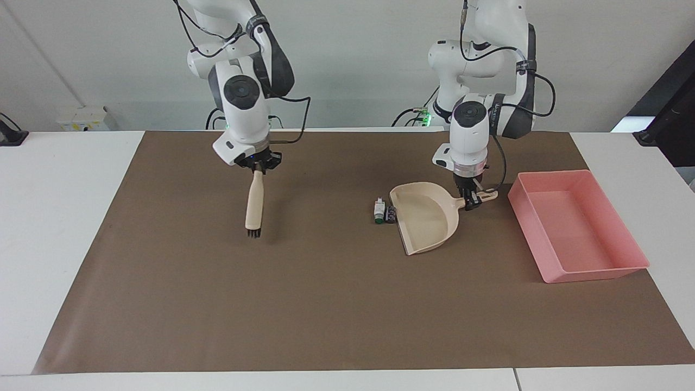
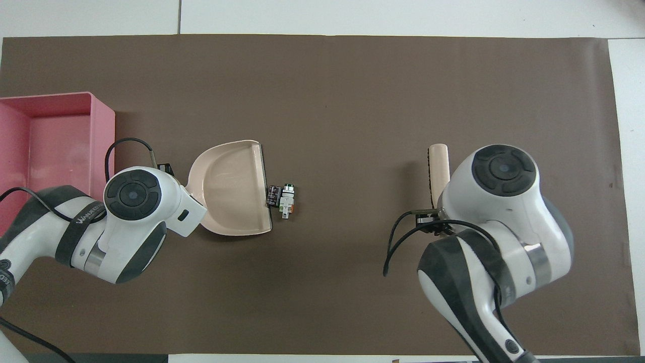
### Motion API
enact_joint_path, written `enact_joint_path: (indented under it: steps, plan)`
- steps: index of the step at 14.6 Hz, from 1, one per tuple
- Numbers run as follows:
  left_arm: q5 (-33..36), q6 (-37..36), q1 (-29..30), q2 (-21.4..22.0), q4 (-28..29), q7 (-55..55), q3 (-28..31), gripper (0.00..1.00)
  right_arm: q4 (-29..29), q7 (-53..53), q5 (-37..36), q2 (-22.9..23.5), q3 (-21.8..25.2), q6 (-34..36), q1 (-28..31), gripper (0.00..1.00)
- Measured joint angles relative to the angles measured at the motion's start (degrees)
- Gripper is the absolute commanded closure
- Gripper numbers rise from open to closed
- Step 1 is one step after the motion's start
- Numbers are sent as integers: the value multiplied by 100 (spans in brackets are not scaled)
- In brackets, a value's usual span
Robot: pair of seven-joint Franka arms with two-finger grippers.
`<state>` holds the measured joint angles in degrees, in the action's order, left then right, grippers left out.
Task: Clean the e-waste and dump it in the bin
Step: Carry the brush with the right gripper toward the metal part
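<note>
The e-waste (image 1: 383, 212) is a small cluster of bits, a whitish cylinder with a green tip and a dark stub, lying on the brown mat right at the open lip of the beige dustpan (image 1: 426, 220). It also shows in the overhead view (image 2: 282, 197), beside the dustpan (image 2: 234, 189). My left gripper (image 1: 471, 201) is shut on the dustpan's handle. My right gripper (image 1: 259, 165) is shut on the handle of a beige brush (image 1: 253, 203), which hangs bristles down over the mat, toward the right arm's end from the e-waste. The pink bin (image 1: 592, 271) stands empty at the left arm's end.
The brown mat (image 1: 326, 304) covers most of the white table. In the overhead view my arms' wrists partly hide both grippers; the brush's end (image 2: 438, 164), the dustpan and the bin's wall (image 2: 103, 131) show beside them.
</note>
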<state>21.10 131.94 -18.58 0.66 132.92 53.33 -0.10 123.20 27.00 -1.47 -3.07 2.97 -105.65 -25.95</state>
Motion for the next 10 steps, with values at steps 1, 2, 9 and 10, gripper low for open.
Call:
enact_joint_path:
  steps: [1, 2, 9, 10]
  plan:
    - [4, -31, 0, -1, -54, 3, 1, 100, -76, 185, 140, 97, -6, -2, -203, 100]
    - [9, -123, 0, -2, -116, 3, 2, 100, -145, 275, 263, 173, -8, -3, -355, 100]
    - [759, -448, 0, -60, -358, 251, 3, 100, -776, 1117, 723, 892, -6, -129, -1506, 100]
    - [774, -453, 0, -84, -360, 276, 3, 100, -919, 1213, 801, 1062, -7, -136, -1663, 100]
